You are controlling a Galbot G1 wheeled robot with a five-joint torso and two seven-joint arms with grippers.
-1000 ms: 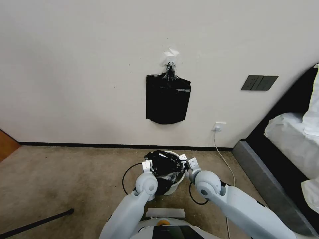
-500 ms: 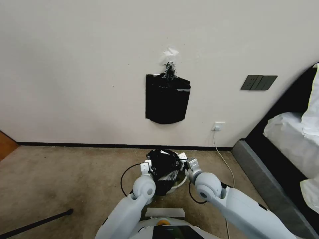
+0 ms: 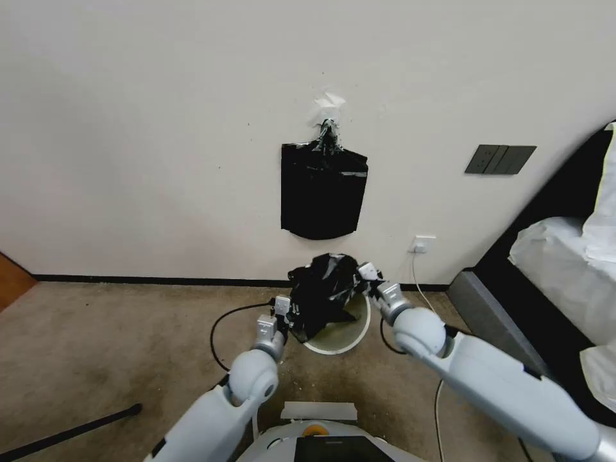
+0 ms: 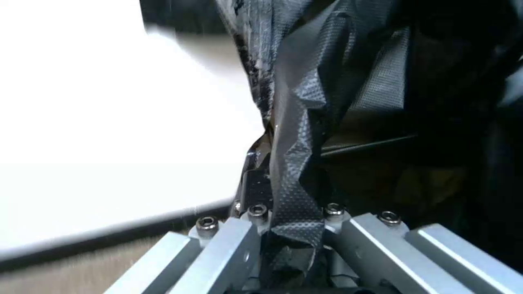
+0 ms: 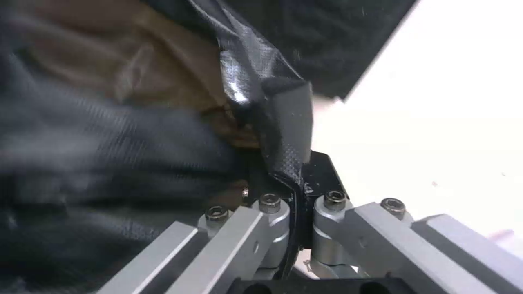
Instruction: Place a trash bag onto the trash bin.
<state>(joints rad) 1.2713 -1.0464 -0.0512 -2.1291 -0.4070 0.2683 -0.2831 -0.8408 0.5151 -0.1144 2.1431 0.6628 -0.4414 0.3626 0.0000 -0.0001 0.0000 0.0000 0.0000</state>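
Observation:
The trash bag [image 3: 324, 287], crumpled glossy black film, hangs stretched between my two grippers just above the trash bin [image 3: 351, 337], a cream-white round bucket on the carpet near the wall. Part of the bin's open mouth shows below the bag. My left gripper [image 3: 287, 308] is shut on the bag's left edge. My right gripper [image 3: 364, 270], higher and nearer the wall, is shut on its right edge. In the left wrist view the textured trash bag [image 4: 294, 179] runs pinched between the fingers. In the right wrist view a fold of the trash bag [image 5: 283, 134] is clamped the same way.
A flat black pack [image 3: 324, 192] hangs on the wall above the bin. A wall socket [image 3: 423, 244] with a white cable is to the right, beside a dark bed frame [image 3: 513, 346]. A black cable loop [image 3: 221, 333] hangs from my left gripper; a white strip [image 3: 319, 410] and a black rod [image 3: 70, 433] lie on the carpet.
Both arms have reached forward and up, the right higher, and lifted the bag off the bin towards the wall. The bin's opening, covered before, now shows.

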